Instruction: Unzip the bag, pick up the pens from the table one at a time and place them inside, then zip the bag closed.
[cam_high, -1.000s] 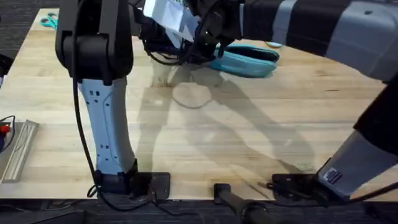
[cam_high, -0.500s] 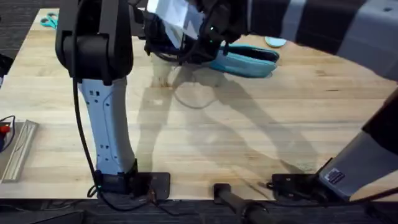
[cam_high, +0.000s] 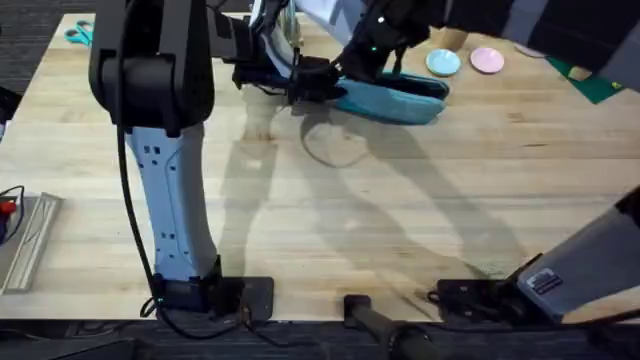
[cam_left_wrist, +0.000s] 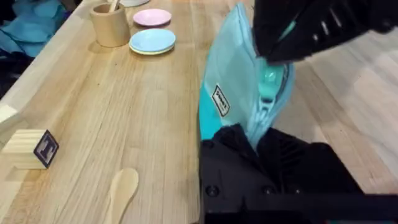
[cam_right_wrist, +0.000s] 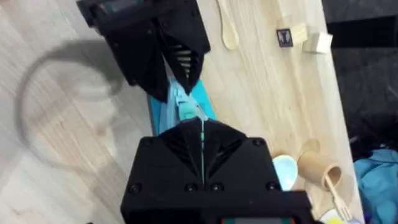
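Observation:
The teal bag (cam_high: 405, 103) lies at the far middle of the table (cam_high: 400, 220). My left gripper (cam_high: 305, 85) is shut on the bag's left end; in the left wrist view its black fingers (cam_left_wrist: 236, 146) pinch the fabric (cam_left_wrist: 227, 93). My right gripper (cam_high: 365, 65) hangs over the bag just right of the left one. In the right wrist view it (cam_right_wrist: 202, 134) is shut on the thin teal zipper pull, with the left gripper (cam_right_wrist: 177, 74) facing it across the bag (cam_right_wrist: 180, 111). The pens are out of view.
A light-blue dish (cam_high: 443, 62) and a pink dish (cam_high: 487, 60) sit behind the bag, beside a wooden cup (cam_left_wrist: 111, 25). A wooden spoon (cam_left_wrist: 121, 190) and a wooden block (cam_left_wrist: 31, 149) lie behind the bag's left end. Scissors (cam_high: 78, 35) rest at the far left corner.
My right gripper has moved to the right along the bag's top, uncovering the two dishes behind it. The left gripper has stayed on the bag's left end.

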